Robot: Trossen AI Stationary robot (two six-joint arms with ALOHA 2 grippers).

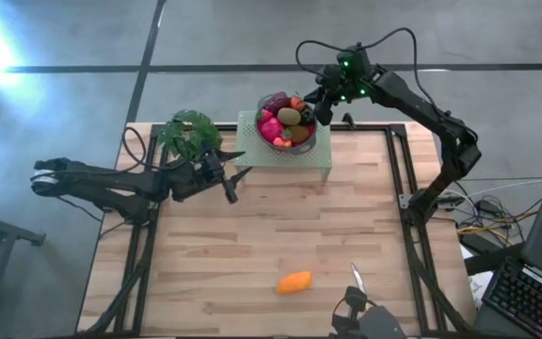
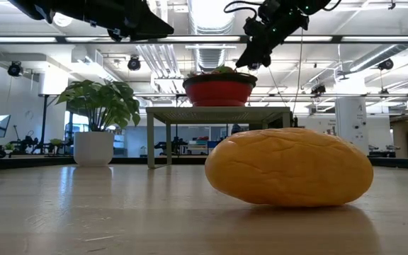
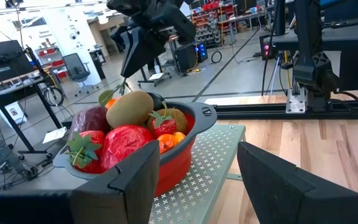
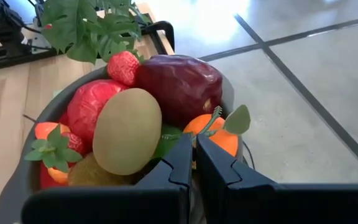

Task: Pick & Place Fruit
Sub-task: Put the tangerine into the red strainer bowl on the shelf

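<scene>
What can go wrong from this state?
1. The bowl is heaped; the right gripper, fingers shut over its rim by the small orange fruit, might knock pieces off the green stand.
2. The left gripper, fingers open, hangs near the stand and could bump it.
3. The orange oval lies unplaced and might roll.

Fruit (image 1: 284, 122) heaped in bowl (image 1: 310, 138); orange oval (image 1: 294, 282) on table

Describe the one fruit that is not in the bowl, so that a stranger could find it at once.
On the wooden table, look away from the red bowl on its pale green stand, toward the opposite edge. The orange oval fruit lies there alone on bare wood, while every other fruit is piled in the bowl.
</scene>
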